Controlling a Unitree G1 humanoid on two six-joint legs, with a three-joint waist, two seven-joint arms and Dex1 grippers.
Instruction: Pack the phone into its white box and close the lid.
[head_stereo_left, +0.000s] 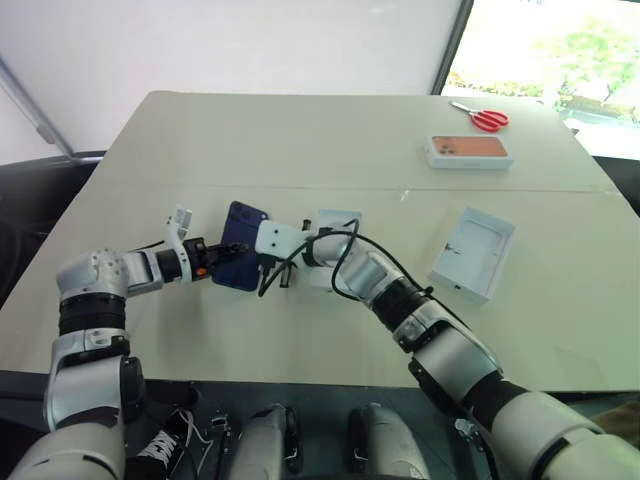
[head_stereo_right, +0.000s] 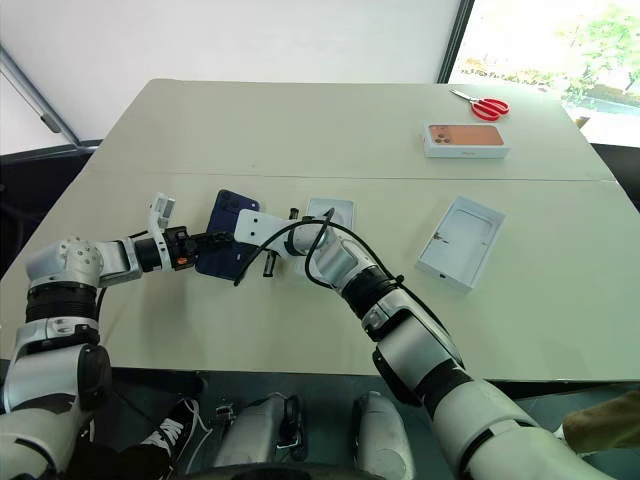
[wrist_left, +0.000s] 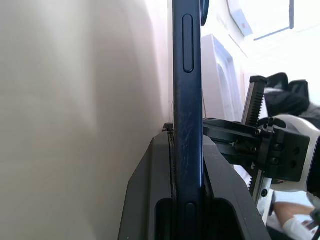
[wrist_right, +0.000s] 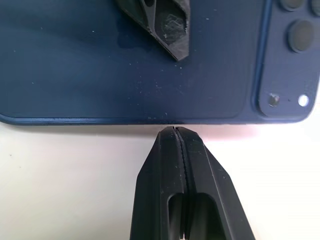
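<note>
Pale bench (head_stereo_left: 300, 150) under bright windows, and the left gripper (head_stereo_left: 212, 262) has its fingers clamped on the phone (head_stereo_left: 243, 258), lifted on edge. Right gripper (head_stereo_left: 272, 272), fingers pressed together, tips against the phone's long edge. White box (head_stereo_left: 334, 245) sits just beside; lid (head_stereo_left: 473, 253) well apart. Pickup done, I'd say; next, carry it over the box and lay it flat.

Phone (head_stereo_left: 240, 259) between 2 pincers — white box (head_stereo_left: 335, 232) just right.
</note>
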